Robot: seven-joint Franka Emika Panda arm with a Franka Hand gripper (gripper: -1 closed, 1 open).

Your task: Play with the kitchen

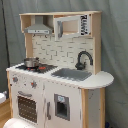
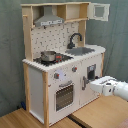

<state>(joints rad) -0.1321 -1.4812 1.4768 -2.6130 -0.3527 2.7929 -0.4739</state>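
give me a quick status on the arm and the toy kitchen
White robot arm low at the front of the white and light-wood toy kitchen; jaws not readable. Upper cabinet door open, silver pot on stovetop. Nothing in the way.

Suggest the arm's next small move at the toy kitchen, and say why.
Probably ease the gripper forward onto the handle of the lower door. In the second exterior view it sits short of that handle on the kitchen, and the door looks closed.

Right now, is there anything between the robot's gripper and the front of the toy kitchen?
Nothing visible. In the second exterior view the gripper is still short of the toy kitchen, beside the fridge door.
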